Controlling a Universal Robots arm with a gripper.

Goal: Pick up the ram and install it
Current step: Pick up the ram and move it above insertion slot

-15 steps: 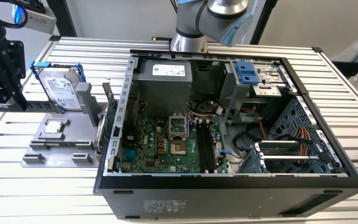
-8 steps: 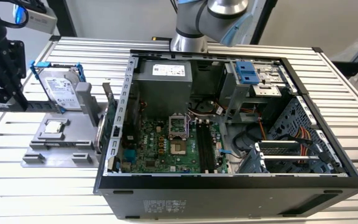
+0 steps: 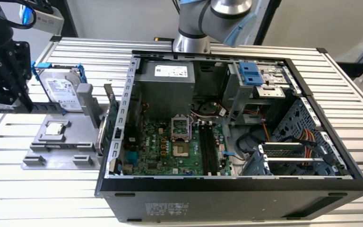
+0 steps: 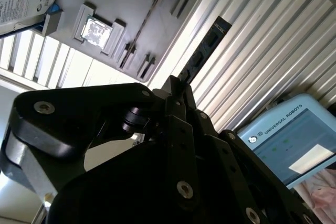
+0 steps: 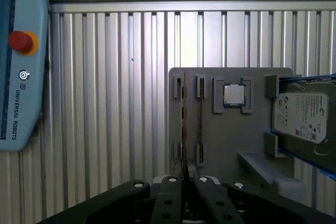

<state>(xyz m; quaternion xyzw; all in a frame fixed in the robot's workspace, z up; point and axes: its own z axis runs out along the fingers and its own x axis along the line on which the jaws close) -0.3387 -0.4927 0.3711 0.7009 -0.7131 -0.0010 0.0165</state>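
Black-fingered gripper has its fingers pinched almost together on the ram, a thin, long, dark circuit-board stick with black chips. The stick juts past the fingertips in the second wrist view and shows edge-on as a thin brownish line in the first wrist view. In the exterior view the stick hangs roughly level under the gripper and seems lifted clear of the grey moulded holder block. That block sits at about nine o'clock from the open black computer case on the ribbed aluminium table. On the block rests the square silver CPU chip, and at the chip's twelve o'clock is the silver hard drive in a blue frame. Inside the case, the long black memory slots lie at three o'clock from the CPU socket on the green motherboard. The step in hand looks like the carry from holder to case, with the installing not yet done. To do it well, I judge the pinch should be firm and square on the board's flat faces, the stick level, and the path high enough to clear the hard drive and the case wall, because a thin board like this could twist or slip under a skewed grip.
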